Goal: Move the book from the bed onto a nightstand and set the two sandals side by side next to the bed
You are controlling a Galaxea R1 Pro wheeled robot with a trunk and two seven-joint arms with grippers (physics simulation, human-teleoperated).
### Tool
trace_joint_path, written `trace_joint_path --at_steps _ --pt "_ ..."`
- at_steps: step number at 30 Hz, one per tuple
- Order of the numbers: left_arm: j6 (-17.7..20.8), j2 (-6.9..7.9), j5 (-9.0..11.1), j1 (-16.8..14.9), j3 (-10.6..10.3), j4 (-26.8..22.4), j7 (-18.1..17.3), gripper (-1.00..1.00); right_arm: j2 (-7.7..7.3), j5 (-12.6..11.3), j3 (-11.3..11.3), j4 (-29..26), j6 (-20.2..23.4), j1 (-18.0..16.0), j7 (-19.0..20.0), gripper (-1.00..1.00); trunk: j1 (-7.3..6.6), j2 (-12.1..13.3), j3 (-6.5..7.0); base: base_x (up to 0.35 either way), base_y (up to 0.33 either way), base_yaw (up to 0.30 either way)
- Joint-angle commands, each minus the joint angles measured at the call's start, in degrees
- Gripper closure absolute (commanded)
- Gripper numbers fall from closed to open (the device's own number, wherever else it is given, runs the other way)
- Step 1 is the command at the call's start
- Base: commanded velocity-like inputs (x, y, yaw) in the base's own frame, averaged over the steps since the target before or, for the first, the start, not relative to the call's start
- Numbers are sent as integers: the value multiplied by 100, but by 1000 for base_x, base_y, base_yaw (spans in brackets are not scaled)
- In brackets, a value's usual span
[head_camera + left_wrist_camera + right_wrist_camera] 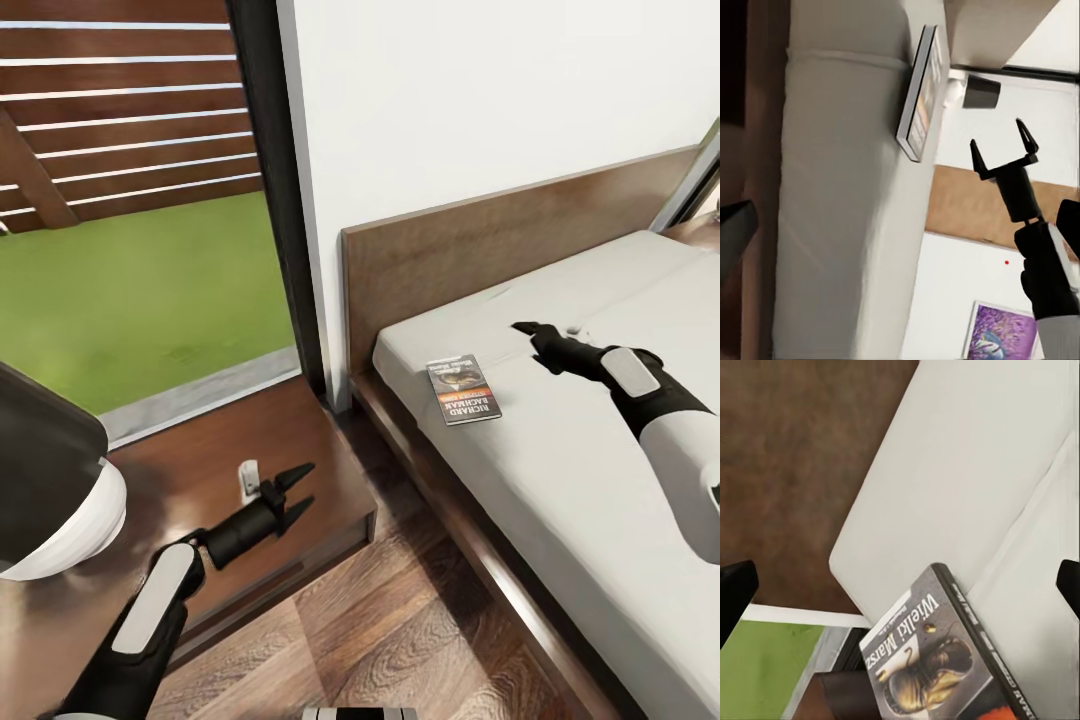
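The book (463,389) lies flat on the bed (560,470) near the headboard corner, by the nightstand (250,450). The right tool (528,331) hovers beside it, spread wide; the left tool (296,490) is wide over the nightstand. The book looks thin, stiff and light, with a possibly slick cover; pinching an edge looks best.

I see the thin paperback book (463,389) lying on the low dark-framed bed (560,460) near its headboard; the dark brown wooden nightstand (215,500) stands left of the bed.
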Motion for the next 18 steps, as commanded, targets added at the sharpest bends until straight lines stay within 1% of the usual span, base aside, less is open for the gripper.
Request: trace_joint_path --at_steps 1,5,7,9,13,16,18 --pt "-142 5 -158 -3 -74 57 -258 -100 -32 -13 38 1 3 -2 49 -100 -1 -2 -4 0 0 0" --pt "-671 15 -695 -5 -295 465 -1174 -100 -126 -13 37 0 -2 2 226 -100 -1 -2 -4 0 0 0" --pt "-880 10 -907 -9 -357 787 -1575 -100 -176 -14 37 0 0 3 330 -100 -1 -2 -4 0 0 0" --pt "-1054 1 -1073 -18 -397 1134 -1912 -100 -236 -14 38 0 2 3 436 -100 -1 -2 -4 0 0 0" --pt "-1357 -10 -1291 -42 -440 1685 -2376 -100 -383 -14 38 3 3 4 659 -100 -1 -2 -4 0 0 0" --pt "-1540 -13 -1372 -53 -474 1902 -2573 -100 -522 -14 39 4 3 0 875 -100 -1 -2 -4 0 0 0" --pt "-1584 -13 -1389 -55 -492 1953 -2620 -100 -616 -14 39 4 4 2 1060 -100 -1 -2 -4 0 0 0"
